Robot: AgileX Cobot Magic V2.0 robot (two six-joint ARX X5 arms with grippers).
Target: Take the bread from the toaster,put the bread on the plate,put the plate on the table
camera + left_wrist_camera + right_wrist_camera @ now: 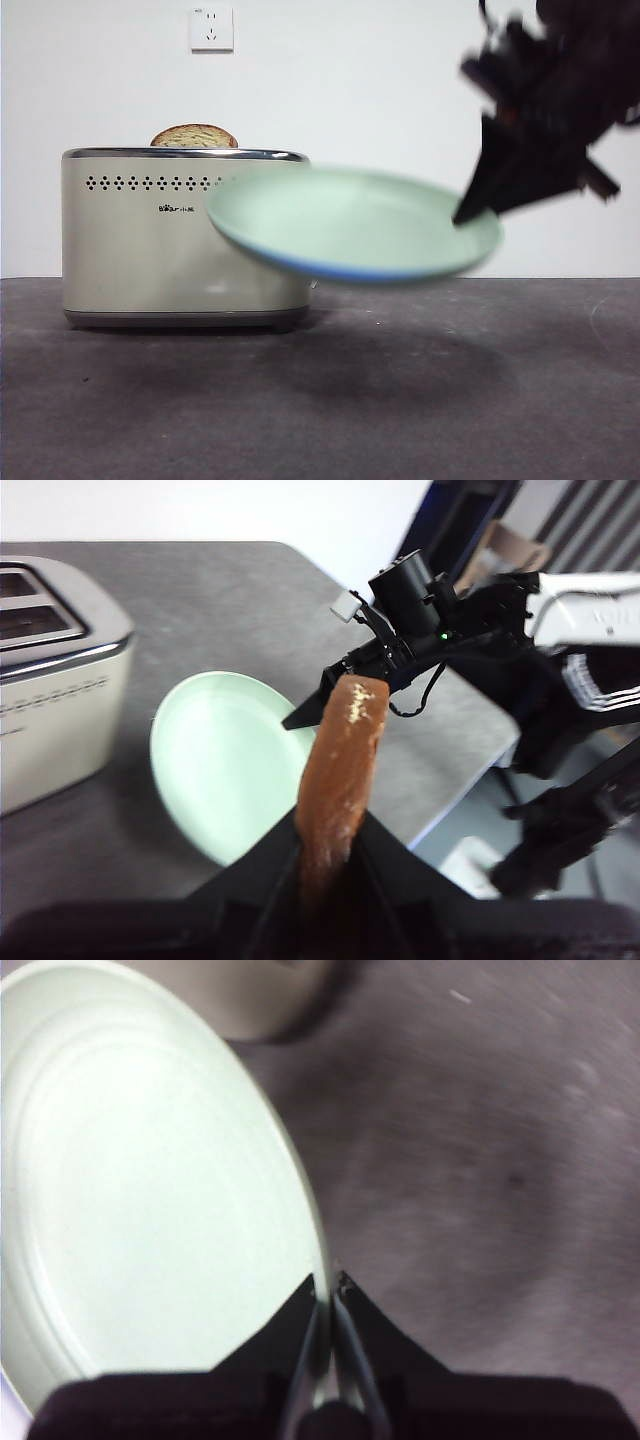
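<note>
The right gripper [470, 212] reaches in from the upper corner of the front view, its jaws clamped on the rim of the pale mint-green plate [350, 222], which hangs in the air above the dark grey table [320, 400], tilted slightly and blurred, casting a soft shadow on the surface below. In the right wrist view the two jaws pinch the plate's raised edge between them [327, 1295]. The left gripper [330, 850] holds the bread [342, 770] edge-on, jaws closed on its lower part, the dark brown crust facing the camera; the slice is up off the table, with the plate [225, 760] lower down behind it. The cream toaster [150, 240] stands on the table just behind the plate, and a second brown dome-topped slice [194, 136] pokes out of its slot. A white wall socket [211, 28] sits on the wall above.
</note>
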